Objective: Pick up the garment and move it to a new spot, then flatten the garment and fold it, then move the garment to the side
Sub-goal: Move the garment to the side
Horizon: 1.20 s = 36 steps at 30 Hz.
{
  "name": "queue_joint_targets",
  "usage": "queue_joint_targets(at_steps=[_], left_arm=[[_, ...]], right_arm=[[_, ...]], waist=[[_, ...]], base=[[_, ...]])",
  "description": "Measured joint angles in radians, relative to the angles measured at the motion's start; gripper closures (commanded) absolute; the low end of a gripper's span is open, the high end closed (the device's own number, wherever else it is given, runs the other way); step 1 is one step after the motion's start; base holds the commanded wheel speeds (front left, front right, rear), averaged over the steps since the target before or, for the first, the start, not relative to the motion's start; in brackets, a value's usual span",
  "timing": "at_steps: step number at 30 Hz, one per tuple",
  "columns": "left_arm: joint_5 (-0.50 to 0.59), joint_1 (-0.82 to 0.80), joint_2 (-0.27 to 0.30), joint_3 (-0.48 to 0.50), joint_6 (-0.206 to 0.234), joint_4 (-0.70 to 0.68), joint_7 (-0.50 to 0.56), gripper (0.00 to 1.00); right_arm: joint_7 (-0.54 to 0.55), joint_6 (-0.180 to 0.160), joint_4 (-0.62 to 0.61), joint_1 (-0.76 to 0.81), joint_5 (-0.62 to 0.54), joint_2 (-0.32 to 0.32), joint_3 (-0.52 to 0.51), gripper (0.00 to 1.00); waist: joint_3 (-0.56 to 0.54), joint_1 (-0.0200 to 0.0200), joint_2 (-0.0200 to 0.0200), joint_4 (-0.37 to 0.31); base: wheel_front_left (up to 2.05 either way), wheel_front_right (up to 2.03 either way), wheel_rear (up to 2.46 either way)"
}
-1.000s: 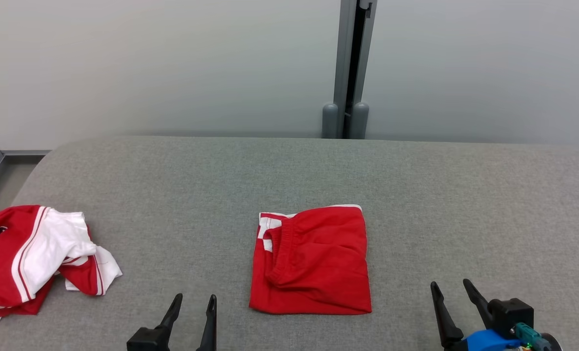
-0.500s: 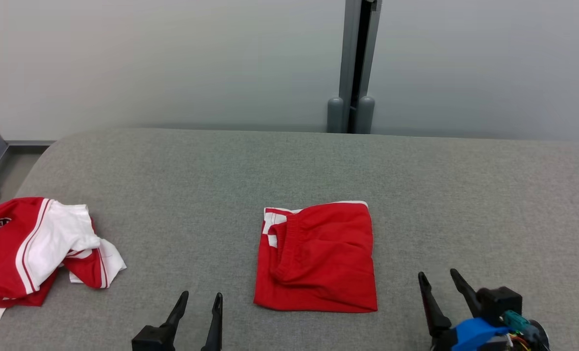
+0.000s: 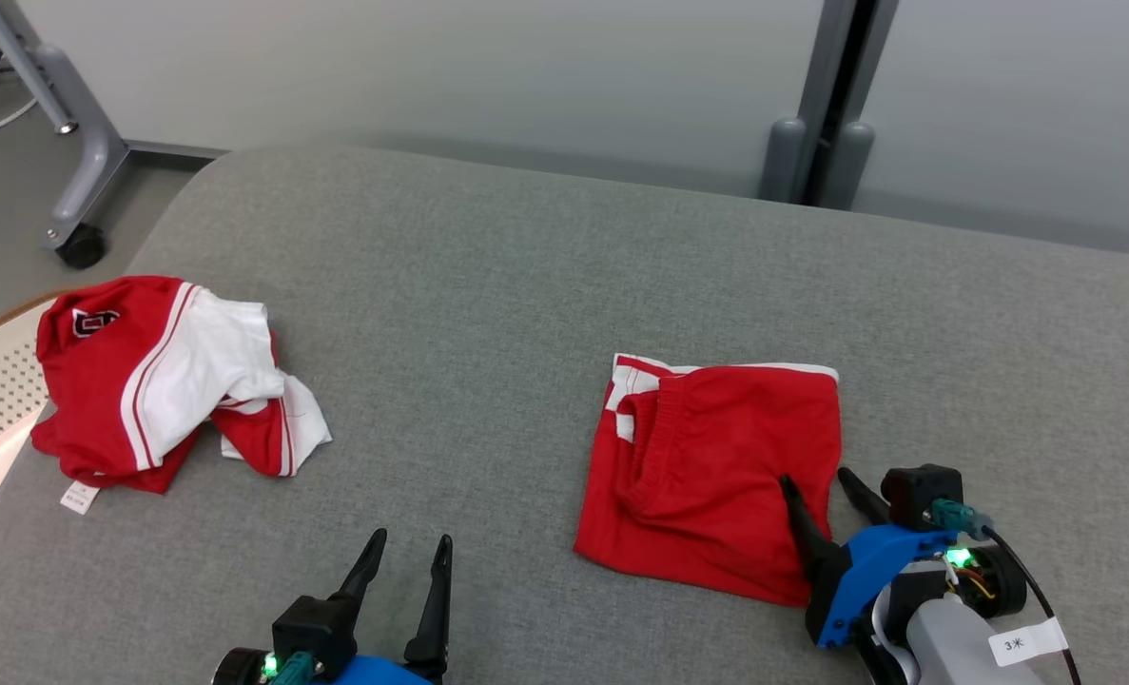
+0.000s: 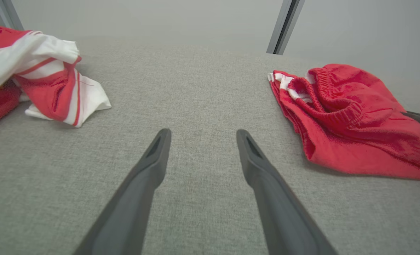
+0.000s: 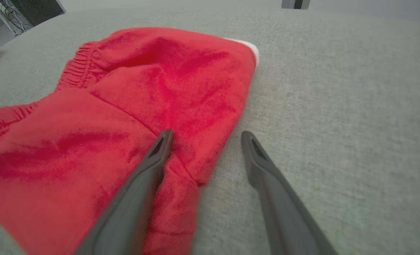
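A: Where is the garment?
B: I see it red and folded, flat on the grey table. My right gripper stands wide, straddling its right edge, one finger over cloth.
A: Left?
B: Left gripper wide too, over bare table, well apart from it.

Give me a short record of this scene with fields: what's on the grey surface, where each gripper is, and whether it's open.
support: grey surface
target: folded red garment, rough square, right of centre
other item: crumpled red and white garment, near the left edge
left gripper: open, empty, over bare fabric between the two garments
right gripper: open, straddling the folded garment's right edge, one finger over cloth, the other over bare surface; contact unclear
stage: folded, not yet moved aside
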Motion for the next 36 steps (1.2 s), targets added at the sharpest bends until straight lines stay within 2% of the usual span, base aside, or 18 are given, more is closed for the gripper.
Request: queue_joint_targets(at_steps=[1, 2, 3, 4, 8, 12, 17, 29, 36], left_arm=[[-0.001, -0.003, 0.000, 0.000, 0.000, -0.001, 0.000, 0.00], [-0.001, -0.004, 0.000, 0.001, 0.000, -0.001, 0.000, 0.00], [-0.001, -0.004, 0.000, 0.001, -0.001, -0.001, 0.000, 0.00], [-0.001, -0.004, 0.000, 0.003, -0.001, -0.002, 0.000, 0.00], [0.000, -0.003, 0.001, 0.019, -0.005, -0.019, 0.000, 0.00], [0.001, 0.001, 0.000, 0.015, -0.008, -0.030, 0.000, 0.00], [-0.007, -0.007, 0.001, -0.028, -0.009, -0.053, 0.000, 0.00], [-0.062, -0.062, -0.001, -0.205, -0.011, -0.070, 0.000, 0.00], [-0.063, -0.067, -0.001, -0.280, -0.015, -0.040, 0.000, 0.00]], right_arm=[[0.002, 0.000, 0.027, -0.003, -0.004, 0.001, -0.004, 0.00], [0.000, 0.000, 0.051, -0.007, 0.001, 0.001, -0.006, 0.13], [-0.008, 0.000, 0.069, -0.012, -0.001, 0.000, -0.005, 0.62], [-0.014, 0.000, 0.082, -0.021, 0.000, 0.000, -0.007, 1.00], [-0.040, 0.001, 0.104, -0.041, 0.007, 0.002, -0.005, 1.00], [-0.044, 0.001, 0.097, -0.043, -0.010, 0.006, -0.021, 1.00], [-0.044, 0.001, 0.052, -0.017, -0.013, 0.002, -0.022, 1.00], [-0.045, 0.000, -0.016, 0.043, -0.020, 0.001, 0.018, 1.00], [-0.045, 0.000, -0.025, 0.056, -0.030, 0.001, 0.012, 1.00]], waist=[[0.007, 0.0000, 0.0000, 0.011], [0.015, 0.0000, 0.0000, 0.020], [0.022, 0.0000, 0.0000, 0.027], [0.028, 0.0000, 0.0000, 0.032], [0.035, 0.0000, 0.0000, 0.016], [0.029, 0.0000, 0.0000, -0.046], [0.034, 0.0001, 0.0000, -0.180], [0.034, 0.0001, 0.0000, -0.575], [0.011, 0.0000, 0.0000, -0.659]], base=[[0.00, 0.00, 0.00], [0.00, 0.00, 0.00], [0.00, 0.00, 0.00], [0.00, 0.00, 0.00], [0.00, 0.00, 0.00], [0.00, 0.00, 0.00], [0.00, 0.00, 0.00], [0.00, 0.00, 0.00], [0.00, 0.00, 0.00]])
